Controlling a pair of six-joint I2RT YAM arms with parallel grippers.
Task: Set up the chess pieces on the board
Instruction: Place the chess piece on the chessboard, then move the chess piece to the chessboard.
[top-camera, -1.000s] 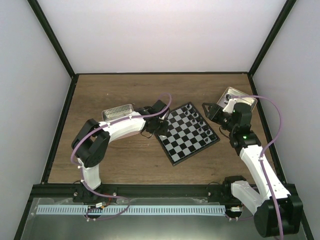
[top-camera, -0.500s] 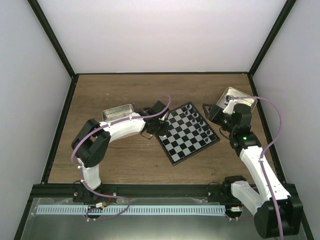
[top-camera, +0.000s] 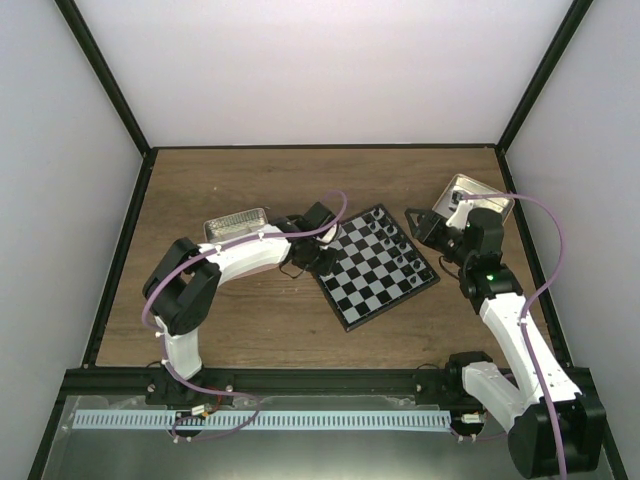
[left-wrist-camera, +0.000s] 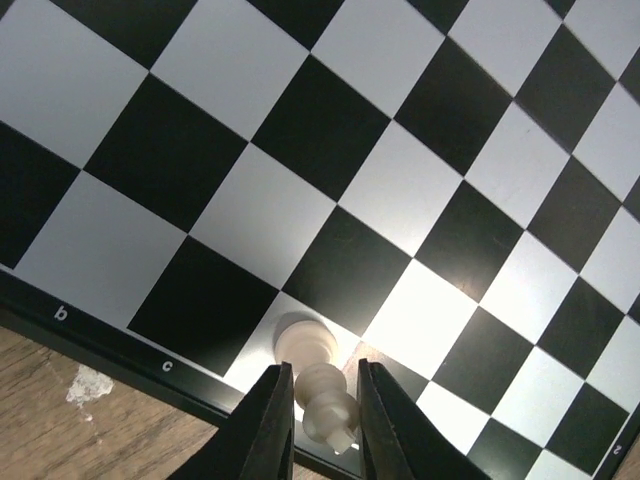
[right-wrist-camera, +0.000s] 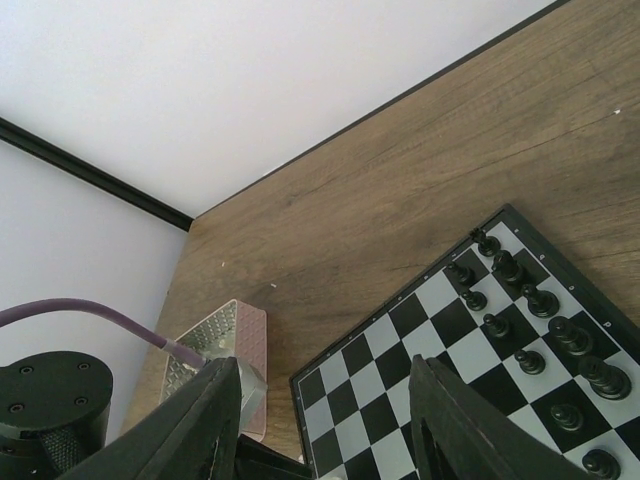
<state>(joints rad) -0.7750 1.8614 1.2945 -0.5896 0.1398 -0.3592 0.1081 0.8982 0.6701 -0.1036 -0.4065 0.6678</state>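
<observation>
Left gripper (left-wrist-camera: 322, 368): we see the jaws narrow, pinching a white piece (left-wrist-camera: 322, 400) between the fingertips | piece stands on a light square in the edge row of the board (left-wrist-camera: 300, 130), directly under that gripper | right gripper (right-wrist-camera: 320, 365): jaws wide, nothing between | black pieces (right-wrist-camera: 530, 330) ahead of it, to its right, along the board's edge.

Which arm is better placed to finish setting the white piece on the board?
Left. The left gripper is closed on the white chess piece, which stands on a light square in the board's edge row. The right gripper hangs open and empty, away on the black pieces' side.
</observation>
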